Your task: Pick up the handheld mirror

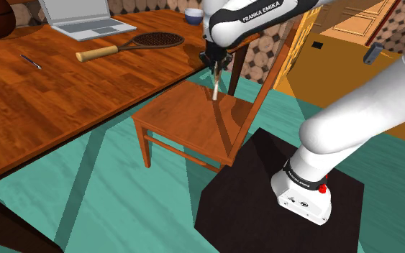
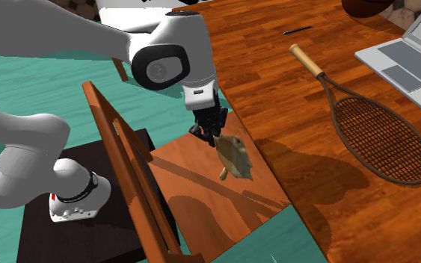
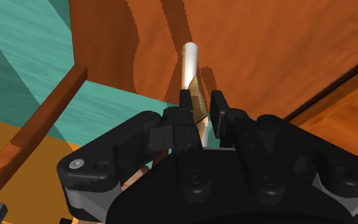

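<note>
The black stand (image 1: 265, 187) sits just behind the wooden chair (image 1: 193, 118), whose tall back rises between stand and seat. Over the seat, on the side nearest the table, the gripper (image 3: 201, 102) is clenched on the handheld mirror (image 2: 235, 155). Its fingers (image 3: 185, 105) clasp the mirror by the edge of its head, and the pale handle points down toward the wood. Bare seat lies all round it. Teal floor (image 1: 121, 201) lies open beside the chair. Beyond the chair's front edge the table (image 1: 42, 93) begins, carrying a racket (image 1: 132, 44), a pen (image 1: 30, 62) and, farthest, a laptop (image 1: 85, 20).
</note>
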`<state>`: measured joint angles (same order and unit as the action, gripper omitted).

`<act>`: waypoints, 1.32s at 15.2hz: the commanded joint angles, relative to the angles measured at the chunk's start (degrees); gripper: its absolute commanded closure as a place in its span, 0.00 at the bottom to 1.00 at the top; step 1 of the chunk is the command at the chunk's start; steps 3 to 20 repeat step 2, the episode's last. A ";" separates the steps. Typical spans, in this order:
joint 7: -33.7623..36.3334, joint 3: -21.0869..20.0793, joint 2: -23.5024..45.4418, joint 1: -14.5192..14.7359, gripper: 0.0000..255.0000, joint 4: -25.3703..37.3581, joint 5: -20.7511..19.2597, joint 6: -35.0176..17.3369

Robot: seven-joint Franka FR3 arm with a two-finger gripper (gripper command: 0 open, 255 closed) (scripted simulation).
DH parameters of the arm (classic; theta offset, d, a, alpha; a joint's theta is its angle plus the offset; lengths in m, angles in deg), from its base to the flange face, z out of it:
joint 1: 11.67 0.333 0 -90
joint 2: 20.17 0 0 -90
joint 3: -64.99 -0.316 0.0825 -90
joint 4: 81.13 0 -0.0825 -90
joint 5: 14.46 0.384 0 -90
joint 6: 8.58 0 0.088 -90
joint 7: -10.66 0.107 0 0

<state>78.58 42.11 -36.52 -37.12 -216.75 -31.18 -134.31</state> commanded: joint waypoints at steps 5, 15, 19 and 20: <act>-0.66 0.23 -0.50 0.08 1.00 0.63 0.41 0.98; -0.66 0.23 -0.50 0.08 1.00 0.63 0.41 0.98; -0.66 0.23 -0.50 0.08 1.00 0.63 0.41 0.98; -0.66 0.23 -0.50 0.08 1.00 0.63 0.41 0.98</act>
